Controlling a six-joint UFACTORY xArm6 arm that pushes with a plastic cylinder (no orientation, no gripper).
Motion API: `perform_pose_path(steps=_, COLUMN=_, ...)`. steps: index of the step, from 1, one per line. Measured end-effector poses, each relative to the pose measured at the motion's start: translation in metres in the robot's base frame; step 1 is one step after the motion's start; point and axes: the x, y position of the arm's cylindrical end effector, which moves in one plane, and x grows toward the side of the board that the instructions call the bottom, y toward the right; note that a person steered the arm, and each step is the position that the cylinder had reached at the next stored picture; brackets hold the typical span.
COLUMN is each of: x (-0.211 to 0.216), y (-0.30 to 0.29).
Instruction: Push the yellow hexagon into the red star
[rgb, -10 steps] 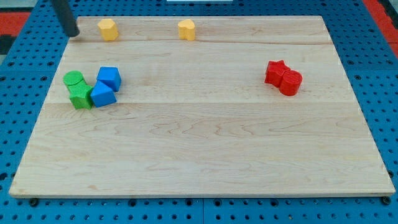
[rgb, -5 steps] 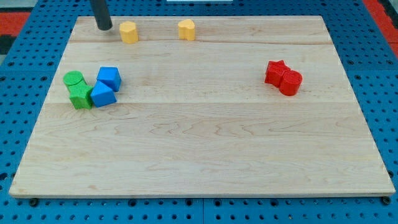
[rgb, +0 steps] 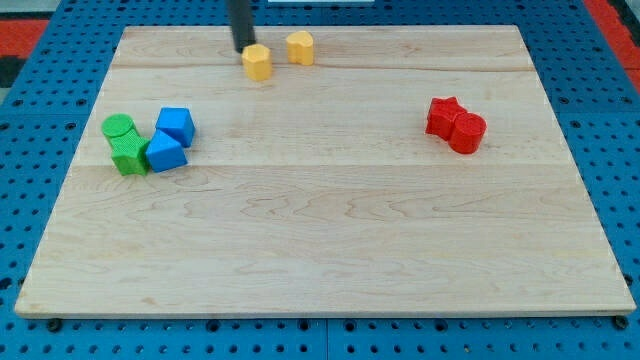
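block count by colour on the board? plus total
Yellow: 2 — yellow hexagon beside my tip, second yellow block
Red: 2 — red star, red cylinder
Blue: 2 — upper blue block, lower blue block
Green: 2 — green cylinder, green block
Total: 8

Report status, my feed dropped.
My tip at yellow hexagon, upper-left side. Red star far right. Second yellow block close by, possibly in path.

The yellow hexagon (rgb: 257, 61) lies flat near the board's twelve o'clock edge. The red star (rgb: 442, 115) sits far off at its four o'clock, near the view's right.
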Motion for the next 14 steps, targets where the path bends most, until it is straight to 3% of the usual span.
perform_pose_path(steps=3, x=0.038, y=-0.025)
perform_pose_path(steps=7, x=0.093, y=0.096)
perform_pose_path(steps=9, x=0.095, y=0.182)
perform_pose_path(steps=11, x=0.091, y=0.101)
perform_pose_path(steps=13, x=0.138, y=0.116)
perform_pose_path(steps=14, x=0.136, y=0.153)
